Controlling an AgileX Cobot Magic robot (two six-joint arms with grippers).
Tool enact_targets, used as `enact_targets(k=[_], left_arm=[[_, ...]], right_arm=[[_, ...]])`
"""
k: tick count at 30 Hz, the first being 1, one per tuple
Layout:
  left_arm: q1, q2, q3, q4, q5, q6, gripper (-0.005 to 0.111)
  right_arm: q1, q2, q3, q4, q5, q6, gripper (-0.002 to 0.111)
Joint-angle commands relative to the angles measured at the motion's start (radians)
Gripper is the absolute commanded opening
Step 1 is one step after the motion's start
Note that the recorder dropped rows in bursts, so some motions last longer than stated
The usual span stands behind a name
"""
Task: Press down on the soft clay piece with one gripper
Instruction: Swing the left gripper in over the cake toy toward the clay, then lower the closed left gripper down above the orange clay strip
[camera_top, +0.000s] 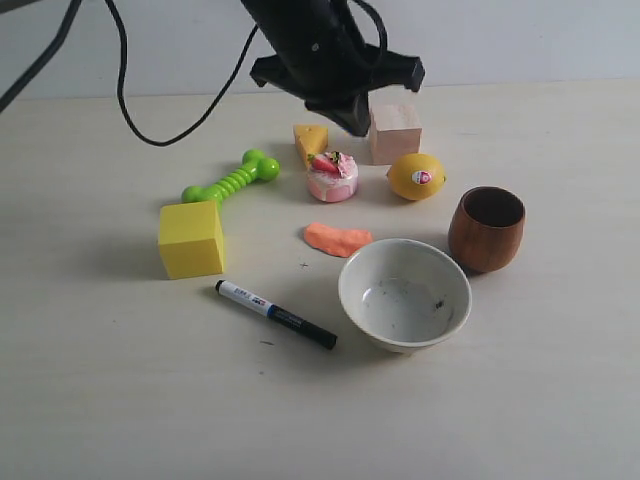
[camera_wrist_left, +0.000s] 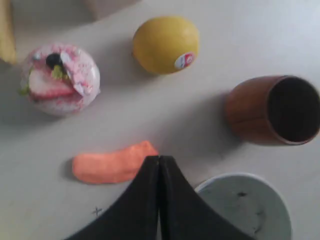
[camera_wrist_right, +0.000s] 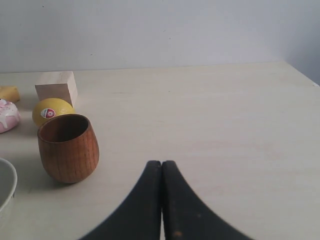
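Lying on pale tabletop (camera_top: 120, 400) (white wall (camera_top: 500, 40) behind), clay piece (camera_top: 337, 239); left fingers (camera_wrist_left: 142, 200), right fingers (camera_wrist_right: 142, 200) pressed together.

Orange-salmon clay piece (camera_top: 337, 239), yellow lemon (camera_top: 415, 176), brown cup (camera_top: 481, 245), white bowl (camera_top: 400, 300), lime-green toy (camera_top: 232, 180)

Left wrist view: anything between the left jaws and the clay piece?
Nothing. There the left gripper, jaws shut, overlaps one end of the soft clay piece; no object between. Exterior view shows it up above the table.
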Motion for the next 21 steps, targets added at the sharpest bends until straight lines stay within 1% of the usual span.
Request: enact_targets(k=[1,4,9,17,21], left_arm=[[-0.003,0.047,-0.005,0.031,0.065,-0.036,0.0],[-0.003,0.056,-0.005,0.054,0.08,-0.063,0.0],[-0.003,0.065,-0.005,0.14,0.106,-0.083,0.0],[-0.003,0.115,-0.005,0.143,0.144,-0.083,0.0],[-0.009,0.137,-0.005,0.129,0.14,-0.083,0.0]], right_arm=[[-0.005,-0.007,0.004,-0.004,-0.007,-0.001,0.0],[-0.005,-0.007,0.004,-0.004,-0.007,-0.001,0.0],[-0.005,-0.007,0.004,-0.004,-0.007,-0.001,0.0],[-0.005,-0.007,0.004,-0.004,-0.007,-0.001,0.0],[-0.005,-0.007,0.004,-0.004,-0.007,-0.001,0.0]])
